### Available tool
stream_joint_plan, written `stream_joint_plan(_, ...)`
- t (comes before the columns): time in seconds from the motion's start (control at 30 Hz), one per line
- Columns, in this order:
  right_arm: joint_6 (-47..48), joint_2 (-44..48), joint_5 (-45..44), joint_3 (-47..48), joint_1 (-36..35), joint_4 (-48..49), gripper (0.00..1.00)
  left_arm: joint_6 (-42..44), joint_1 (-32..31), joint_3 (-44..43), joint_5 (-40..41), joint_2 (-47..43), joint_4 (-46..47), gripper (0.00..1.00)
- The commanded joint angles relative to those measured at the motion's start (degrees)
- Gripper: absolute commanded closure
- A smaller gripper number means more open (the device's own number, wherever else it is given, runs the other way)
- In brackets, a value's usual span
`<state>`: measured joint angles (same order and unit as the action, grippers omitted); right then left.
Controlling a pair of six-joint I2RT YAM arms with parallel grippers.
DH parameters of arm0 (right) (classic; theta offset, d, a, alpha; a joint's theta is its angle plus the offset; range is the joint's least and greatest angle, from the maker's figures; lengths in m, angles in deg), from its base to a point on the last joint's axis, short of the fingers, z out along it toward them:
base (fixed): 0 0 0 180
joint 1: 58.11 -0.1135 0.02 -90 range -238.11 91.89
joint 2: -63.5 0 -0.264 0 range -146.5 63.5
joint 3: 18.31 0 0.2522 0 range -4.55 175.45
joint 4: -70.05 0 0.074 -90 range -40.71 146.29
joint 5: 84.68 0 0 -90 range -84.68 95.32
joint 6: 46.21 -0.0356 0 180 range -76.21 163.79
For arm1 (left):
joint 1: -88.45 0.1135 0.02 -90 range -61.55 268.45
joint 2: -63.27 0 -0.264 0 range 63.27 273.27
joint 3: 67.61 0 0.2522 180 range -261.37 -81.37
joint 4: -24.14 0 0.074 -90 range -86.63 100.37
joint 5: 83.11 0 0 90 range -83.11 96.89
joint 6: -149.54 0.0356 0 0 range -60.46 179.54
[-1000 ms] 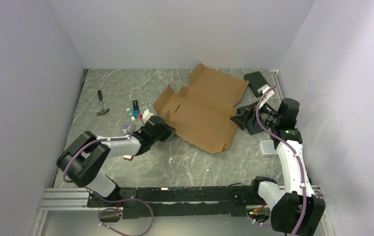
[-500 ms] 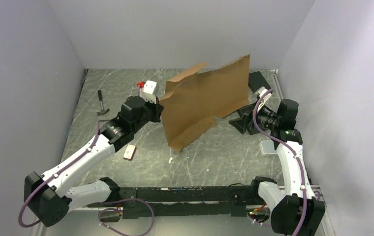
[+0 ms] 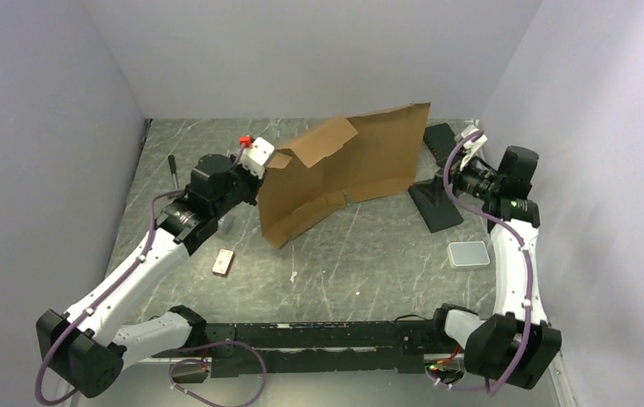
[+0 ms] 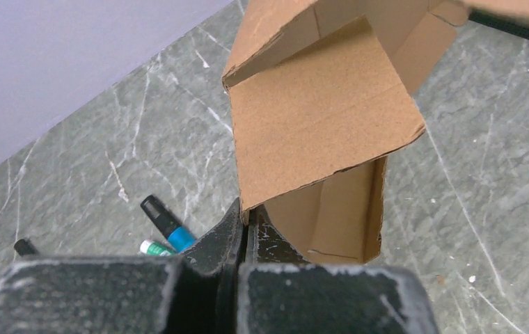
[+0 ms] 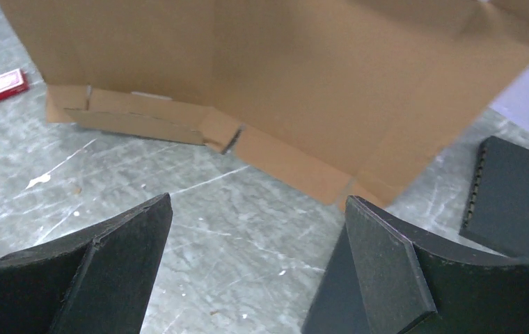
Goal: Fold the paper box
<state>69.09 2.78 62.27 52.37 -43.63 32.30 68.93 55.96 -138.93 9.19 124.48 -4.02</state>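
Brown cardboard, the paper box [image 3: 348, 165] stands on edge at the far middle of the table [image 3: 361, 263]. Your left gripper [image 4: 244, 217] is clamped tight on its left flap. Your right gripper [image 5: 256, 209] gapes wide near its right end, holding nothing.

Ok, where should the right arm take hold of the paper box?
Probably its free right edge. The paper box stands upright, with the left gripper pinching the opposite flap, so come in from the right with the open right gripper straddling the thin panel.

Left hand [image 4: 243, 217] raised, pinched tight — right hand [image 5: 256, 203] spread wide.
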Motion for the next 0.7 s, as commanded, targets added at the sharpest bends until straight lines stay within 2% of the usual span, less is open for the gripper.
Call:
stream_joint_plan(0.0, -4.40, -6.83, 3.77, 3.78, 4.43, 7.53, 0.01, 4.30, 4.16, 2.60, -7.31, -4.28, 2.24, 1.00)
stream_joint_plan(0.2, -6.13, -18.20, 7.02, 4.27, 5.00, 19.08, 0.03, 2.11, 6.19, 7.40, -10.43, -7.97, 5.37, 1.00)
stream_joint_plan(0.33, -8.90, -25.59, 6.23, 6.79, 4.97, 25.42, 0.04, 0.58, 7.40, 9.29, -12.38, -9.68, 6.52, 1.00)
stream_joint_plan(0.6, -7.49, -40.78, 6.83, 18.09, 4.89, 24.45, 0.05, 0.32, 8.14, 10.44, -14.47, -11.07, 7.01, 1.00)
stream_joint_plan(0.67, -6.21, -44.45, 7.48, 22.39, 4.73, 21.03, 0.01, 0.60, 8.21, 10.52, -15.22, -11.30, 7.22, 1.00)
